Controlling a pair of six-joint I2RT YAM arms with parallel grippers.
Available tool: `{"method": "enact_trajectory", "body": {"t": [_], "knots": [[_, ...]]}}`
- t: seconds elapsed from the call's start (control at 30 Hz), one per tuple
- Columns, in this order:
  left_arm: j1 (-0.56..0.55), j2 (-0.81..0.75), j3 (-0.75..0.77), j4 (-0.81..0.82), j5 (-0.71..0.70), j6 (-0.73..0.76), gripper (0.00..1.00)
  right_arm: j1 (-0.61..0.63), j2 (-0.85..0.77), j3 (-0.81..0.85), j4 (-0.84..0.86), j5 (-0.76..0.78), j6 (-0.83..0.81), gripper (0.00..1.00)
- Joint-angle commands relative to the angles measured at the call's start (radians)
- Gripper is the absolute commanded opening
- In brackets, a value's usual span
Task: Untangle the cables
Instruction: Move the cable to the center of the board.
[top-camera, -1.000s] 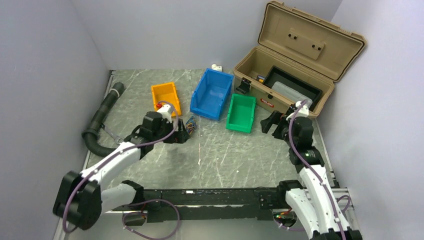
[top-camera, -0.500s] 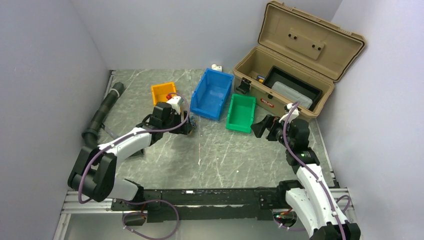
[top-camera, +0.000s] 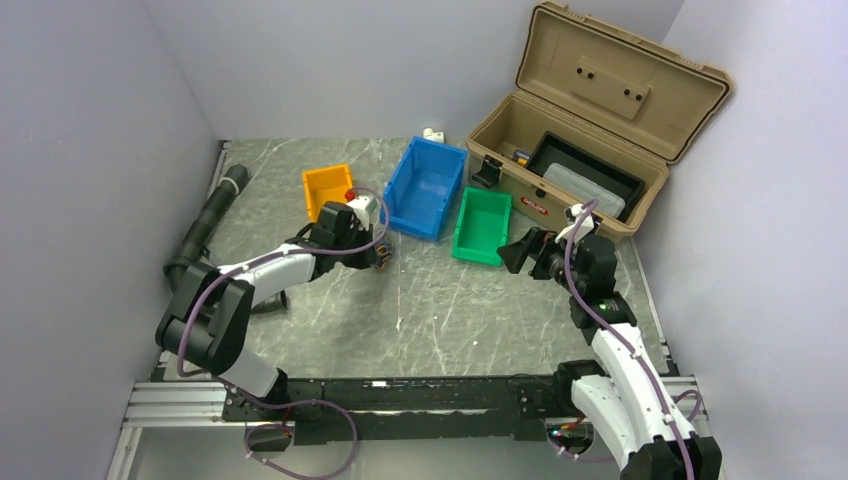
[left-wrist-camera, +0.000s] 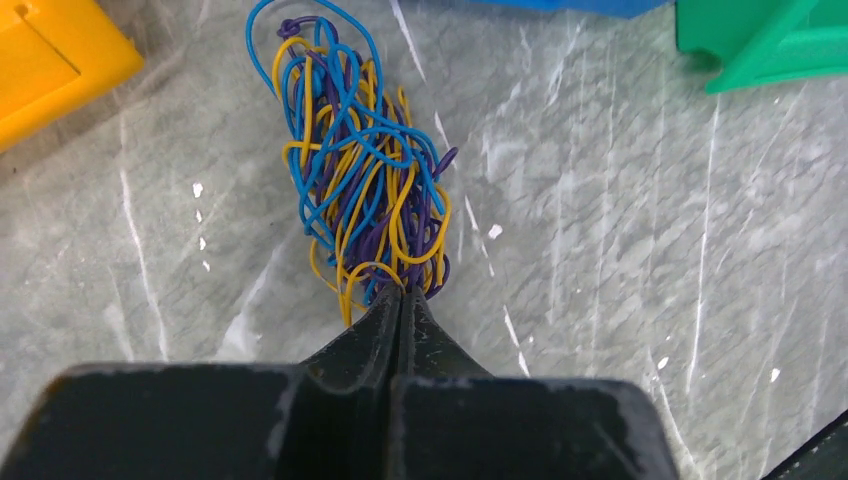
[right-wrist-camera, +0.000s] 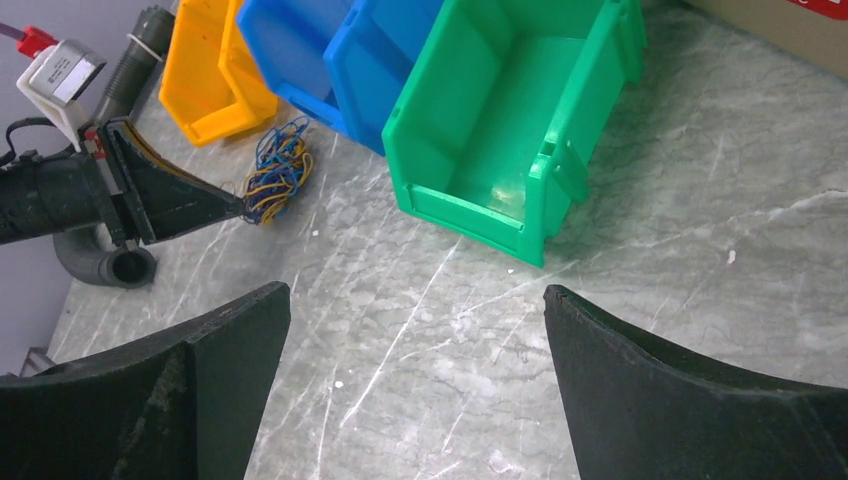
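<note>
The cables (left-wrist-camera: 365, 180) are a small knotted bundle of thin blue, yellow and purple wires lying on the grey marbled table, between the orange and blue bins (top-camera: 383, 255). My left gripper (left-wrist-camera: 402, 292) has its jaws pressed together on the bundle's near end, with a yellow loop pinched at the tips. From the right wrist view the same gripper (right-wrist-camera: 238, 208) meets the cables (right-wrist-camera: 277, 175) from the left. My right gripper (right-wrist-camera: 412, 292) hangs wide open above bare table near the green bin, holding nothing, well right of the bundle (top-camera: 512, 255).
An orange bin (top-camera: 327, 188), a blue bin (top-camera: 425, 185) and a green bin (top-camera: 482, 225) stand in a row behind the bundle. An open tan toolbox (top-camera: 580, 150) sits at the back right. A fat black corrugated hose (top-camera: 205, 225) runs along the left wall.
My left arm reached forward to the bundle and its jaws went from open to closed on the near end. The right gripper shifted slightly left, still open.
</note>
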Motion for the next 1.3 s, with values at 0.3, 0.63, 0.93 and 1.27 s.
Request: {"method": "enact_trajectory", "body": {"t": [0.3,0.63,0.93,1.27], "knots": [[-0.005,-0.017,0.007,0.094,0.150,0.035,0.00,0.034,0.005,-0.026,0.088,-0.043,0.020,1.00],[-0.024,-0.033,-0.063,0.390,0.605,-0.028,0.00,0.240,0.087,-0.005,0.152,0.021,-0.001,0.95],[-0.093,-0.115,-0.081,0.354,0.558,0.060,0.57,0.279,0.104,-0.011,0.165,0.063,0.020,0.97],[-0.093,-0.287,-0.170,0.367,0.342,0.069,0.99,0.279,0.084,0.012,0.052,0.205,0.055,1.00]]}}
